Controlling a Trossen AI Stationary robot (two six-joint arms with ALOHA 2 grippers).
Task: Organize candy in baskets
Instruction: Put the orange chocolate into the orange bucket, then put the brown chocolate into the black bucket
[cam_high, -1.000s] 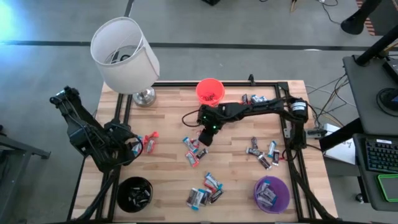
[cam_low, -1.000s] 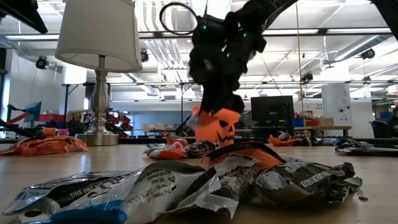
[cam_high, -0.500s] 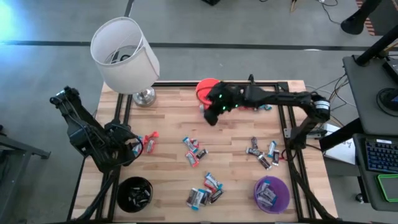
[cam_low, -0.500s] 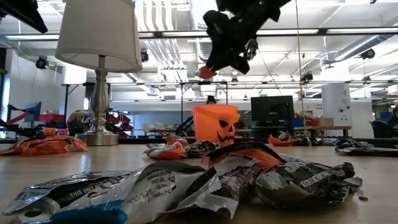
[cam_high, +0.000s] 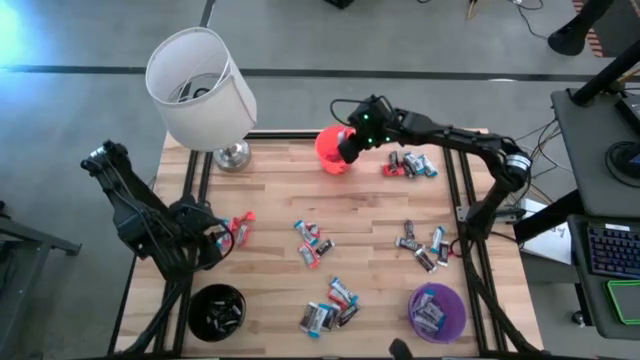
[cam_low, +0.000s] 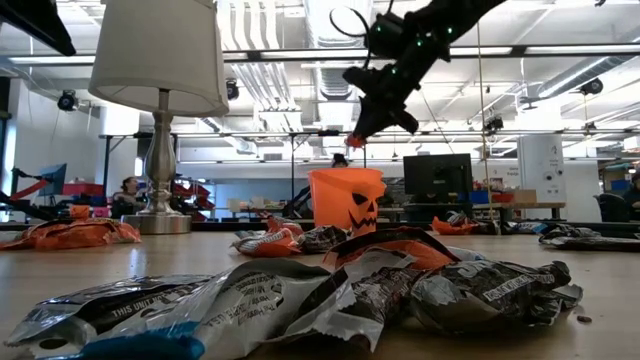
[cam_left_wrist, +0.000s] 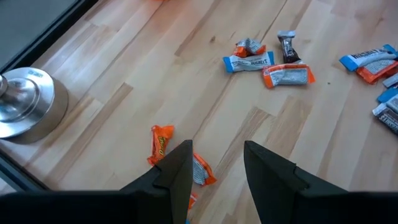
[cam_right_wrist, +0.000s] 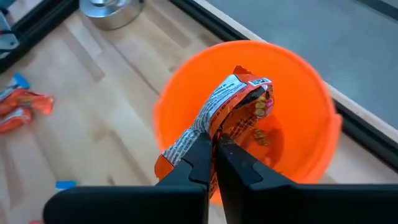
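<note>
My right gripper (cam_high: 347, 141) hangs over the orange-red basket (cam_high: 331, 153) at the table's far edge, shut on an orange-wrapped candy (cam_right_wrist: 239, 102). In the low view its tip (cam_low: 358, 137) is well above the basket's rim (cam_low: 346, 174). My left gripper (cam_high: 215, 240) waits open near the left edge, above orange candies (cam_left_wrist: 163, 140) that lie flat on the wood. The black basket (cam_high: 216, 312) stands at the near left, the purple basket (cam_high: 437, 311) at the near right. Loose candy lies in small heaps (cam_high: 312, 241) on the table. My right gripper pinches one end of the orange wrapper (cam_right_wrist: 208, 124) between its two fingers. The fingers slant down, coming from the table's right side. The rest of the candy sticks out past the fingertips, lifted clear, over the orange-red basket's opening (cam_right_wrist: 292, 143).
A white-shaded lamp (cam_high: 200, 88) stands at the far left corner on a metal foot (cam_high: 232, 155). More candy heaps lie at the near middle (cam_high: 330, 304), the right (cam_high: 424, 246) and the far right (cam_high: 408, 164). A black frame (cam_high: 465, 190) borders the table.
My right gripper has risen from the candy heap in the table's middle and swung toward the far edge, carrying the orange candy. It now hangs over the orange-red basket, tipped less steeply downward than before.
</note>
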